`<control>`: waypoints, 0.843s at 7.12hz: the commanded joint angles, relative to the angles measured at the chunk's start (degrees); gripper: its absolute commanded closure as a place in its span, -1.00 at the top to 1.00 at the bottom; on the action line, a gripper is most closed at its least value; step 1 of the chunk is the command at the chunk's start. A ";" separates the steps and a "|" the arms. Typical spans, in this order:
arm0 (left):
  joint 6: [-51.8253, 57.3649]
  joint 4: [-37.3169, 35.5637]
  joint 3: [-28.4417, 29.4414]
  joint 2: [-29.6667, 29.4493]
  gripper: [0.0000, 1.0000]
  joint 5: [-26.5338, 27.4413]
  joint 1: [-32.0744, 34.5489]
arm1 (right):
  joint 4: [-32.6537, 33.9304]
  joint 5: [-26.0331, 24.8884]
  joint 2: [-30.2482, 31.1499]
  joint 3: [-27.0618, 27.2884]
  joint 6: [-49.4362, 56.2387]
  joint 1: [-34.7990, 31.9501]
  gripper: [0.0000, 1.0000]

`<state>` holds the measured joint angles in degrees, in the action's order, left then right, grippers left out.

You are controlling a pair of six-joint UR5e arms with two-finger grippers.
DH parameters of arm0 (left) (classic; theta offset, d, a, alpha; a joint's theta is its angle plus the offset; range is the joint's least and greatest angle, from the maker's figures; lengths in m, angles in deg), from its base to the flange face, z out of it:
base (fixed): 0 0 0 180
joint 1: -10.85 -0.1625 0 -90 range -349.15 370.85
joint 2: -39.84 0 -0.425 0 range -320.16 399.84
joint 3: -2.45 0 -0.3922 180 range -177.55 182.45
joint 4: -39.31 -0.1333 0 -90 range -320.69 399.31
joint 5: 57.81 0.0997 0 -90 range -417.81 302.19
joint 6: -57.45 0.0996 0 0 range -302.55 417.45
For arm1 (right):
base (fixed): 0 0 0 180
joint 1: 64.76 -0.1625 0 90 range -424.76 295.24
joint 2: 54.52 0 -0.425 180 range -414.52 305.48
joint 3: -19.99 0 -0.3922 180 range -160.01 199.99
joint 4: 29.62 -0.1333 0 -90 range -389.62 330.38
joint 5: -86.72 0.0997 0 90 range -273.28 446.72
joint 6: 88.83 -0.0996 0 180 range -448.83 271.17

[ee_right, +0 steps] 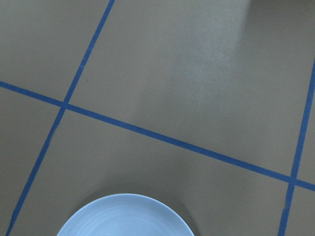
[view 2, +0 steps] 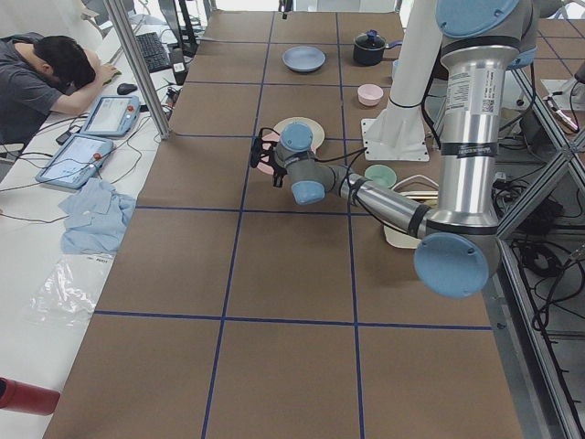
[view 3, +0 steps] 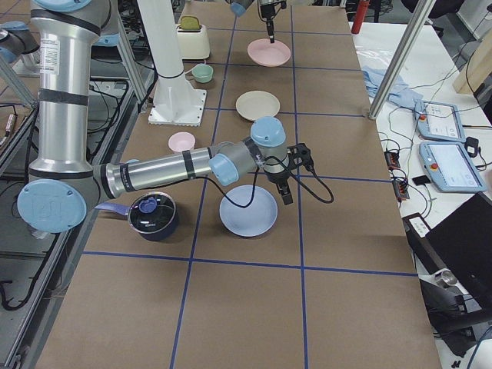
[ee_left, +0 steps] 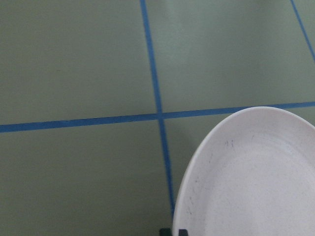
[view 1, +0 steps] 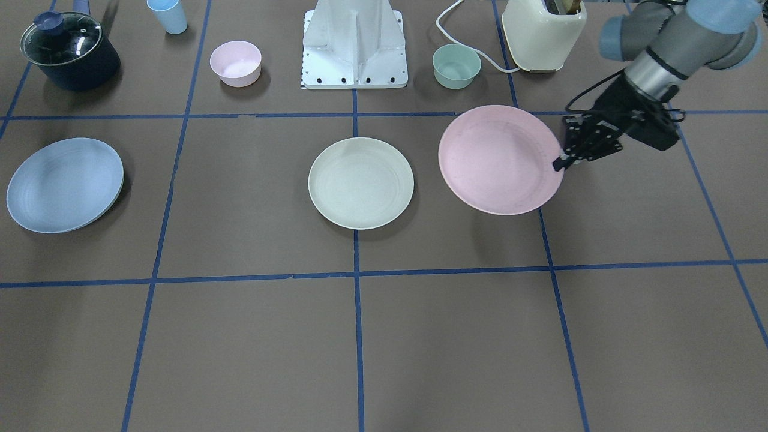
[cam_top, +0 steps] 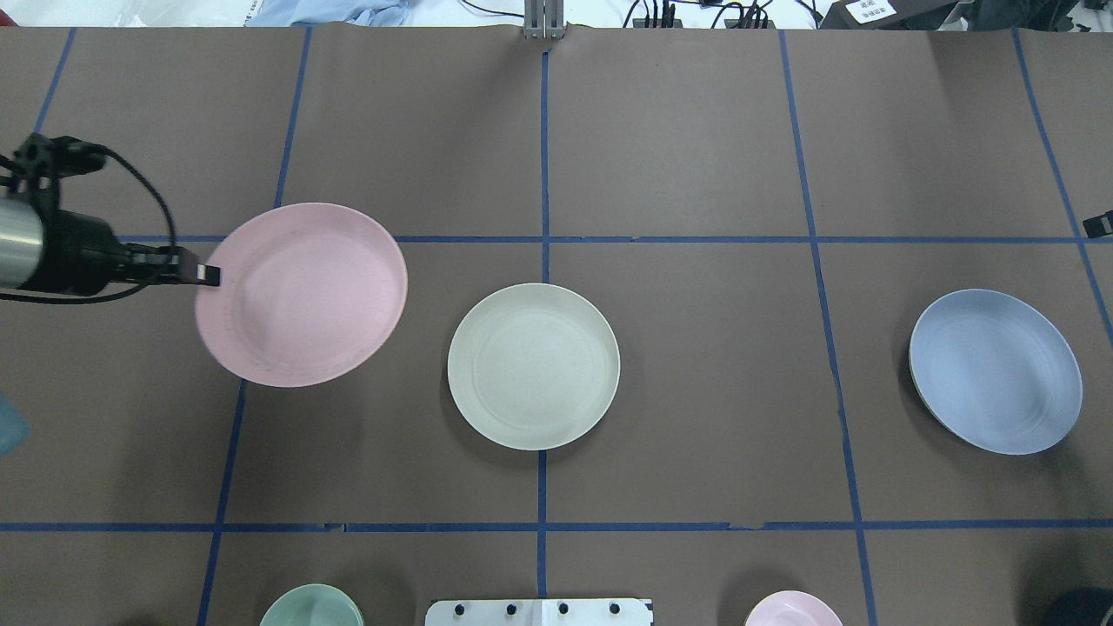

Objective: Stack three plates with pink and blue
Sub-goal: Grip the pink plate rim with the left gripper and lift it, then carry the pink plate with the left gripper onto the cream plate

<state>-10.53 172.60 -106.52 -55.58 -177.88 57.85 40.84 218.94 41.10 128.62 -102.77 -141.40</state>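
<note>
My left gripper (view 1: 561,162) is shut on the rim of the pale pink plate (view 1: 500,159) and holds it tilted a little above the table. In the overhead view the gripper (cam_top: 209,275) grips the pink plate's (cam_top: 302,294) left edge. The left wrist view shows the pink plate (ee_left: 251,177) close up. The cream-white plate (cam_top: 533,366) lies flat at the table's middle. The light blue plate (cam_top: 996,371) lies at the right. My right gripper (view 3: 283,188) hovers beside the blue plate's (view 3: 247,211) far rim; it is open.
Along the robot's side stand a dark pot with a glass lid (view 1: 69,48), a blue cup (view 1: 168,15), a small pink bowl (view 1: 236,63), the white robot base (view 1: 354,48), a small green bowl (view 1: 456,66) and a cream toaster (view 1: 543,30).
</note>
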 commanded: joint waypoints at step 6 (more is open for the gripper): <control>-15.69 -10.86 10.09 -20.42 -0.40 15.92 -19.04 | 0.03 -0.04 0.00 0.00 -0.12 0.00 1.00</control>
<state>-26.06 161.77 -96.78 -75.80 -162.26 39.16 40.87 218.91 41.11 128.62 -102.88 -141.40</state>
